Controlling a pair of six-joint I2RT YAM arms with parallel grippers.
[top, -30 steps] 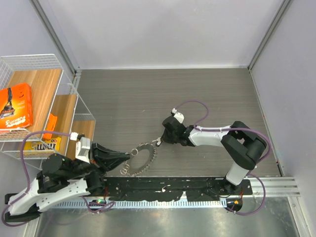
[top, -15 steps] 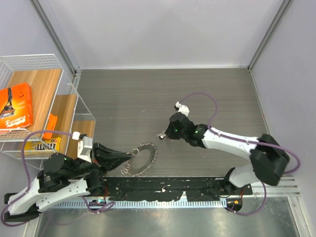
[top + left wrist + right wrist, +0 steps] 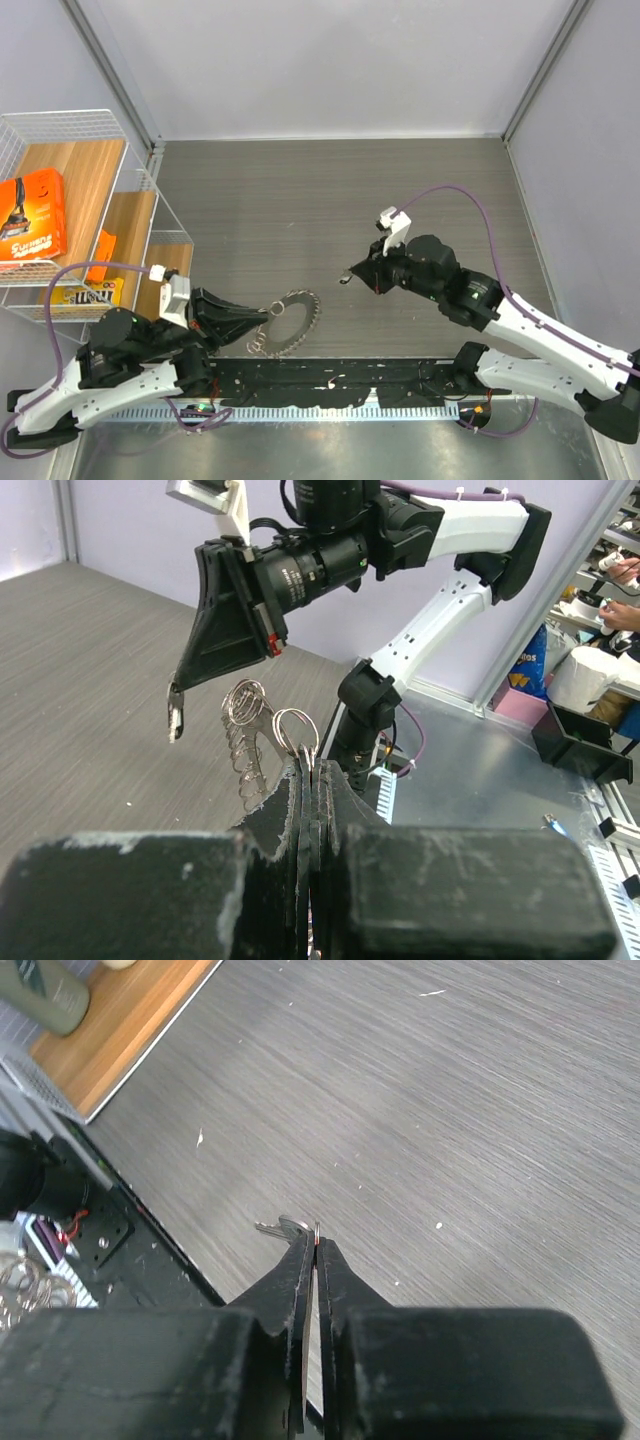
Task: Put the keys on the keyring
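Two sets of fingers, and both are busy. Nearest to me, my left fingers are squeezed shut on the keyring, close to my bases and high over the counter. The ring does not touch it. The ring's edge has bumps all round it like gear teeth. In my left wrist view the ring's loops stick up past my tips.

A bit farther out, across a gap, my right fingers are pinched shut on one small key. It is up in the air.

I think my job now is to bring this key to the ring. To do it well, my left side should hold very steady. My right side should go slow and line the key up with the ring's wire end. I cannot see the key's hole.

The key's long side runs out from my right tips toward my left side, where the ring is. Its free end tips down toward the counter.
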